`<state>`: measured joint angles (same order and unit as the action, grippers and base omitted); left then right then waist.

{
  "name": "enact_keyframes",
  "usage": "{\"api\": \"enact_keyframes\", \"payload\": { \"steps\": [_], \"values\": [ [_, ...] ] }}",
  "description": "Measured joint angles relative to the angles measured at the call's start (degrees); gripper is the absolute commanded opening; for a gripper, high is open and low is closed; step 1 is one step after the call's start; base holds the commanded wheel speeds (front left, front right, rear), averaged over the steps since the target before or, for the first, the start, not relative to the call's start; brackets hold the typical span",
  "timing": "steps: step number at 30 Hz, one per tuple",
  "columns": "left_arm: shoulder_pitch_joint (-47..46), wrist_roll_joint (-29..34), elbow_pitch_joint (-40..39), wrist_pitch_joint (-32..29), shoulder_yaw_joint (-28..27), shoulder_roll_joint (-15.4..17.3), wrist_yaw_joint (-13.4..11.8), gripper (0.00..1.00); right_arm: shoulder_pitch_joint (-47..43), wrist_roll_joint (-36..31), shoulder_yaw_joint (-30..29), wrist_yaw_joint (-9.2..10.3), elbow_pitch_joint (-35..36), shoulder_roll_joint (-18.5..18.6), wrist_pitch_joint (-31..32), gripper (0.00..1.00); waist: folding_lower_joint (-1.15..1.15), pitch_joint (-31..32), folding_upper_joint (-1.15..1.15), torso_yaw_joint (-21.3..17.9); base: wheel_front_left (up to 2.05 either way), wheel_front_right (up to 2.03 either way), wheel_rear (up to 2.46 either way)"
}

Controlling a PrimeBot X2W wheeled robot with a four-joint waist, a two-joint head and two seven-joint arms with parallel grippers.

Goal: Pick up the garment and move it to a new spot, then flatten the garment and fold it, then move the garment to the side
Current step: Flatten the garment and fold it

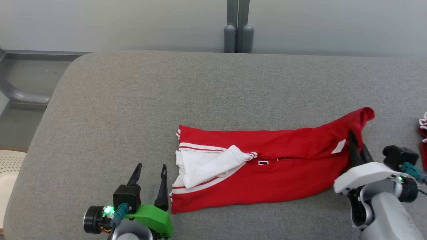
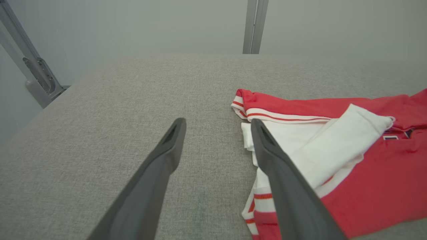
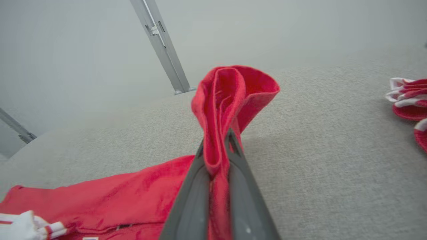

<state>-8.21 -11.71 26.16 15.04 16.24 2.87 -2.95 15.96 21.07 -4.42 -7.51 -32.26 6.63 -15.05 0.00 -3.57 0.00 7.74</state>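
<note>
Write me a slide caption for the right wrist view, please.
Right gripper pinching a bunched edge of the red shirt above the grey padded surface.

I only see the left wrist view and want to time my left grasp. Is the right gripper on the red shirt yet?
Observer: Yes. The right gripper is shut on the far end of the red shirt, with fabric bunched up between its jaws.
Operator: Is that end off the surface?
Observer: Only the pinched corner looks raised. The rest of the shirt lies on the grey padded surface.
Operator: Anything else on that side?
Observer: A second red-and-white garment lies apart from the shirt, further to the robot's right.
</note>
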Motion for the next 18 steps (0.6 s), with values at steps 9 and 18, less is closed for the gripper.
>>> {"api": "enact_keyframes", "payload": {
  "steps": [9, 18],
  "values": [
    [0.02, -0.53, 0.79, 0.00, 0.33, -0.01, 0.00, 1.00, 1.75, 8.21, 21.01, 0.02, 5.05, -1.32, 0.11, 0.00, 0.00, 0.24, 0.00, 2.37, 0.00, 0.00, 0.00],
    [-1.26, -1.77, 2.89, 0.00, 3.92, -0.02, 0.43, 1.00, 6.65, 11.52, 34.33, 0.02, 2.01, -2.94, 1.36, 0.00, 0.00, 0.22, 0.00, 8.04, 0.00, 0.00, 0.00]
  ]
}}
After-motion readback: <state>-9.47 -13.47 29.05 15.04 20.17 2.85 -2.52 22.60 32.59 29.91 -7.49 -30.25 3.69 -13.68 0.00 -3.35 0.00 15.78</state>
